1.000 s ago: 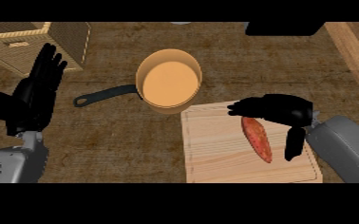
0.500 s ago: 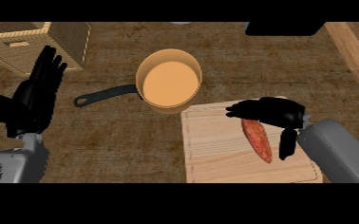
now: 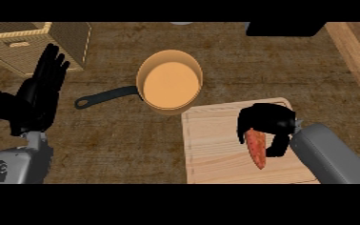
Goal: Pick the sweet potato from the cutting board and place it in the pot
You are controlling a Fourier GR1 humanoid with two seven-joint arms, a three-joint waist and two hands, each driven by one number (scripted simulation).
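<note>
— What does the head view show of the surface?

— A dark brown, mottled desk (image 3: 112, 138) fills most of it. A pale wooden cutting board (image 3: 218, 148) lies at the lower right, and an orange pot (image 3: 169, 81) with a black handle stands just beyond the board's far left corner. A wicker basket (image 3: 42, 43) sits at the upper left, a dark box (image 3: 285, 28) at the top right, and a light wooden strip (image 3: 348, 47) runs along the right edge.

— And the sweet potato?

— The sweet potato (image 3: 257, 152) lies on the board, its upper end under the right hand (image 3: 267, 121), whose fingers curl down around it.

— The other hand?

— The left hand (image 3: 38, 95) rests at the left edge, fingers straight and together, pointing up.
</note>
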